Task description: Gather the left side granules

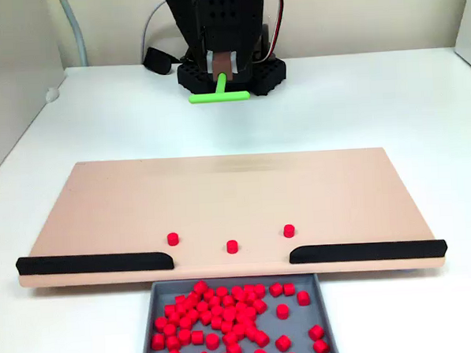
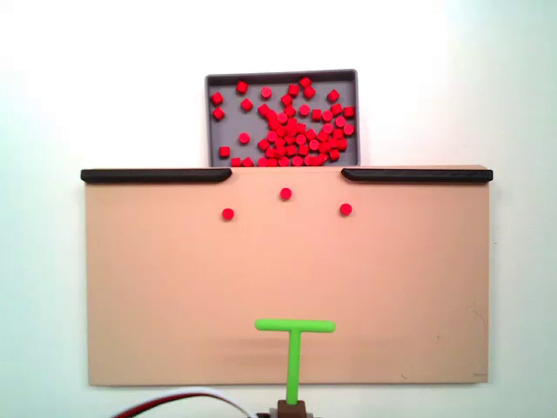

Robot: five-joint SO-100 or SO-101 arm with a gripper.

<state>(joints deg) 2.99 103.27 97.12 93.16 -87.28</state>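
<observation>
nearest the lens in a fixed view, the grey tray (image 1: 316,281) holds a heap of red granules (image 1: 227,319), sitting just under the gap between two black rails so swept pellets can drop into it.

going left to right across the tan board (image 1: 142,205) in that view: the left black rail (image 1: 94,264), then three loose granules, the left one (image 1: 172,239), the middle one (image 1: 232,246) and the right one (image 1: 289,231), then the right black rail (image 1: 367,251). the rails probably funnel pellets toward the gap.

all three strays lie well apart from the green t-shaped pusher (image 2: 294,327), far ahead of its crossbar on the tray side of the board. the left one sits ahead and to the left of the bar in that same view (image 2: 227,213), the middle one almost straight ahead.

the gripper (image 1: 223,69) carries the pusher by its stem, crossbar forward, pulled back near the arm's base; whether the jaws truly pinch the stem i cannot tell, since the dark housing hides them.

by my reading most gathering is done and the strays remain.
</observation>
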